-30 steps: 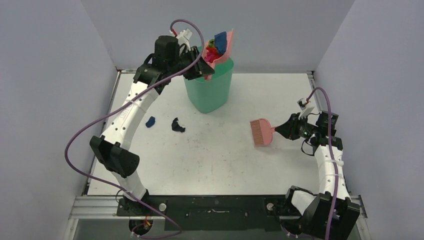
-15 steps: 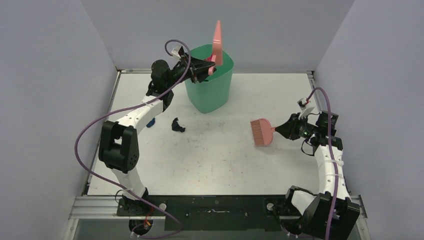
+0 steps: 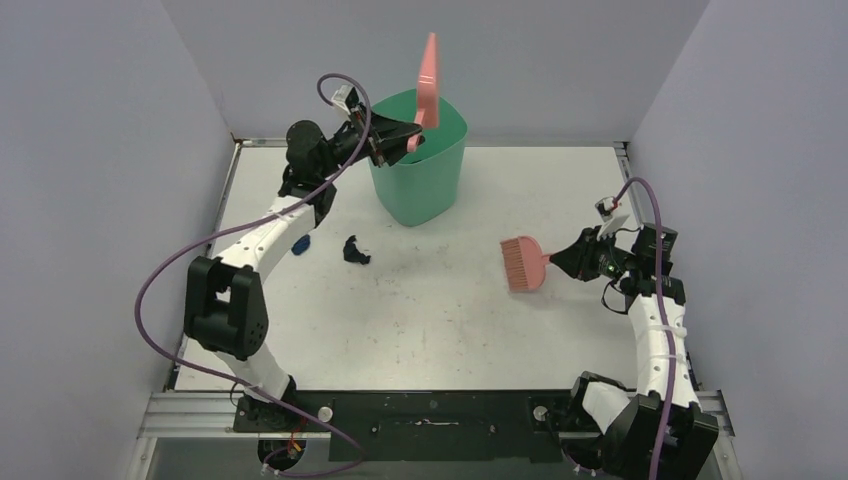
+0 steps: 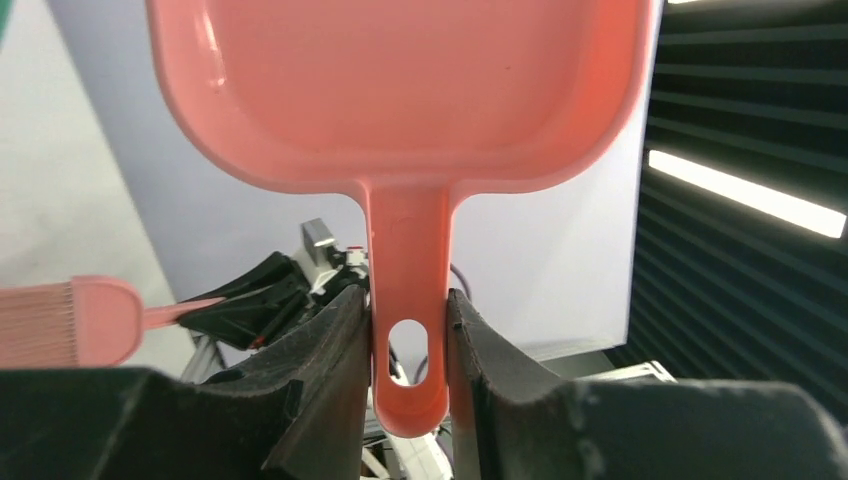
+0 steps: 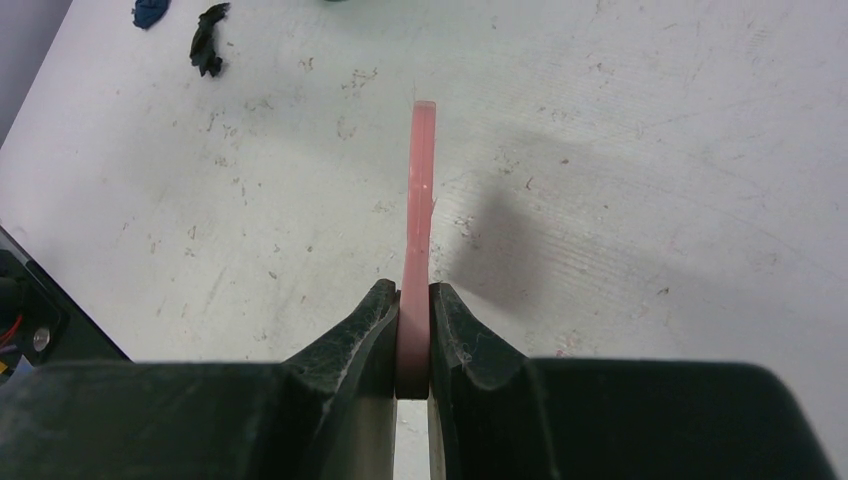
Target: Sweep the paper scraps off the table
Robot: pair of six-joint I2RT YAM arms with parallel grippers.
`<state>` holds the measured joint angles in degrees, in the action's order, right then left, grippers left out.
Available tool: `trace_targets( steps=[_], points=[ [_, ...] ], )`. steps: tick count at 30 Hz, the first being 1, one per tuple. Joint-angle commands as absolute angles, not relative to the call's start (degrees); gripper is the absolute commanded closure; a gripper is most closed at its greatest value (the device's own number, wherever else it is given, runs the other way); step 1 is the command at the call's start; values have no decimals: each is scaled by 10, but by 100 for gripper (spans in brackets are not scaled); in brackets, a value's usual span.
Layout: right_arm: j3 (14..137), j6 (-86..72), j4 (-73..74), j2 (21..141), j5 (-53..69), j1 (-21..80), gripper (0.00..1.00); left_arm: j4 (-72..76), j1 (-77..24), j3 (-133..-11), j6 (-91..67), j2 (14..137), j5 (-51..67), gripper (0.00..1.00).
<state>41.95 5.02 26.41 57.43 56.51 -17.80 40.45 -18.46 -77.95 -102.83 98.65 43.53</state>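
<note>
Over at the back of the desk (image 3: 450, 330), the left claw (image 3: 409, 136) is clamped on the handle of a pink dustpan (image 3: 429, 65), just above the hanging hole at the handle's end. It holds the pan upright, handle down and scoop up, above the mouth of a green bin (image 3: 425, 185). From overhead the pan shows edge-on, a thin pink blade rising past the bin's far rim. The left wrist view shows the pan's hollow side facing the camera, with both pads pressed flat against the handle.

Toward the right side of the desk, the right claw (image 3: 553, 260) is closed on the handle of a pink brush (image 3: 522, 264). The brush head points left, toward the middle of the desk, and lies low over the white top. I cannot tell whether the bristles touch it. Seen from the right wrist, the brush (image 5: 420, 200) runs straight out from between the pads as a narrow pink strip.

Two scraps lie on the desk, left of the bin's foot. The black scrap (image 3: 355, 250) is crumpled and lies on bare desk, near the bin. The blue scrap (image 3: 300, 243) lies further left, just beside the left arm's white forearm. Both are well apart from the brush.
</note>
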Motion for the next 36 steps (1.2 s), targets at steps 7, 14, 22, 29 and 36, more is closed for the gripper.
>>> trace_targets(
  steps=[7, 14, 22, 29, 36],
  points=[
    [488, 19, 204, 548, 515, 17, 95, -186, -141, -819, -478, 762, 374, 100],
    [633, 33, 196, 644, 381, 236, 95, -414, -123, -796, -304, 640, 177, 100],
    [830, -45, 173, 874, 322, 380, 95, -485, -97, -761, -293, 484, -63, 100],
    [1061, -149, 115, 1101, 262, 476, 95, -526, -102, -729, -296, 406, -210, 100],
    [1314, -284, 89, 1324, 138, 509, 95, -526, -105, -697, -288, 391, -232, 100]
  ],
)
